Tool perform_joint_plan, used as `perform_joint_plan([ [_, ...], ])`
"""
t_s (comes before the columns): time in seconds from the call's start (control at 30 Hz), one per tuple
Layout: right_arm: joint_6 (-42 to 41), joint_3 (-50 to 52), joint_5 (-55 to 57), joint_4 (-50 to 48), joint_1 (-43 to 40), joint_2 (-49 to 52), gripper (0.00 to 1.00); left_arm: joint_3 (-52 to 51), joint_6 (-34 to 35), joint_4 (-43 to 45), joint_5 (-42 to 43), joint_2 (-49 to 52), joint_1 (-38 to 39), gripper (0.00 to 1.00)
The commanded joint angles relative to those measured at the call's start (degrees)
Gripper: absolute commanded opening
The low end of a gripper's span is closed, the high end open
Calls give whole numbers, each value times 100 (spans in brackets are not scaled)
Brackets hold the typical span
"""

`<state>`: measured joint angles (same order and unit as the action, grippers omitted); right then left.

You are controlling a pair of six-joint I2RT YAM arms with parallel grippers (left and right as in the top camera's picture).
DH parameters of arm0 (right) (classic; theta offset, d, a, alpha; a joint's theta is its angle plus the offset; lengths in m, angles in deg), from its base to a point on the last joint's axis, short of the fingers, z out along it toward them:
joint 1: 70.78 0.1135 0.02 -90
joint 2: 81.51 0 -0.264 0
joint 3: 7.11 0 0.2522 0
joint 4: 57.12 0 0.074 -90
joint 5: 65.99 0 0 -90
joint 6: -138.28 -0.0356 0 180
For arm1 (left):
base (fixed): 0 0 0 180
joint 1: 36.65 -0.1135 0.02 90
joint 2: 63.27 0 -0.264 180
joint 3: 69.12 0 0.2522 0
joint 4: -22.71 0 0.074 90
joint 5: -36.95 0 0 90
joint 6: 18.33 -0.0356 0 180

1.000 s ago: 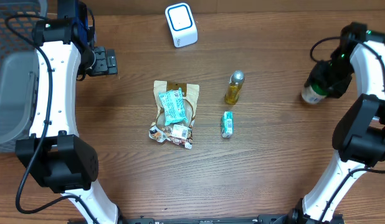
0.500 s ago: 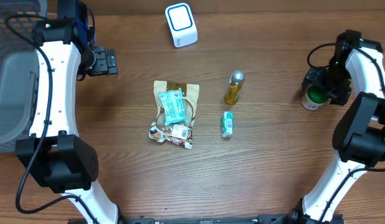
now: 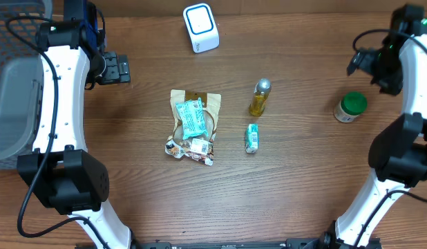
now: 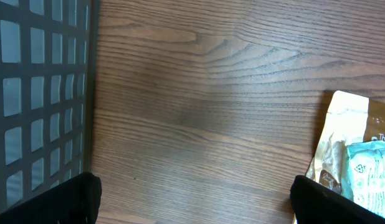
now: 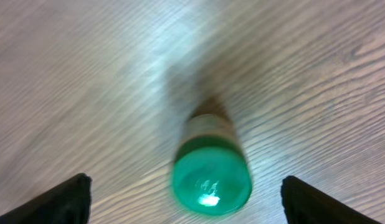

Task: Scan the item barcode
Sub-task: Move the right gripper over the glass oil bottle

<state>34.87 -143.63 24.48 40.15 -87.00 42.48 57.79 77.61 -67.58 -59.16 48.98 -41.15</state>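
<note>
A small jar with a green lid (image 3: 351, 106) stands upright on the wooden table at the right, free of any grip. My right gripper (image 3: 366, 68) hangs open above and just behind it. In the right wrist view the green lid (image 5: 211, 168) lies between and below the wide-apart fingers of that gripper (image 5: 189, 202), touching neither. The white barcode scanner with a blue ring (image 3: 200, 27) stands at the back centre. My left gripper (image 3: 120, 68) is open at the back left over bare wood, its fingers (image 4: 80, 199) holding nothing.
A tan snack pouch (image 3: 193, 117) with a teal packet on it lies mid-table and shows at the right edge of the left wrist view (image 4: 342, 143). A yellow bottle (image 3: 260, 97) and a small teal carton (image 3: 251, 137) lie beside it. A dark mesh basket (image 3: 13, 83) sits at the left.
My right gripper opened and let go of the green-lidded jar, then rose and drew back toward the rear of the table. The jar stays standing. The left arm has not moved.
</note>
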Motion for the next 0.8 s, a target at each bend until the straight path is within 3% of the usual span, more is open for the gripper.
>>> perform_joint_plan([
  [0.0, 461, -686, -601, 411, 275, -409, 88, 92, -61, 9, -24, -15, 39, 100],
  [0.1, 802, -793, -951, 817, 553, -411, 81, 92, -61, 9, -26, -15, 39, 100],
  [0.17, 815, -776, -1086, 887, 741, -411, 66, 92, -61, 11, -26, -15, 39, 99],
  [0.27, 815, -776, -1532, 852, 1113, -428, 64, 92, -63, 11, -26, -15, 39, 100],
  [0.43, 798, -776, -1685, 706, 1878, -446, 66, 92, -61, 9, -26, -15, 42, 99],
  [0.53, 745, -776, -1652, 601, 2367, -446, 72, 92, -63, 11, -26, -15, 37, 100],
  [0.57, 730, -776, -1563, 533, 2524, -446, 80, 92, -61, 11, -26, -15, 37, 100],
  [0.77, -332, -776, 247, 249, 3471, -439, 91, 92, -61, 9, -26, -15, 39, 100],
])
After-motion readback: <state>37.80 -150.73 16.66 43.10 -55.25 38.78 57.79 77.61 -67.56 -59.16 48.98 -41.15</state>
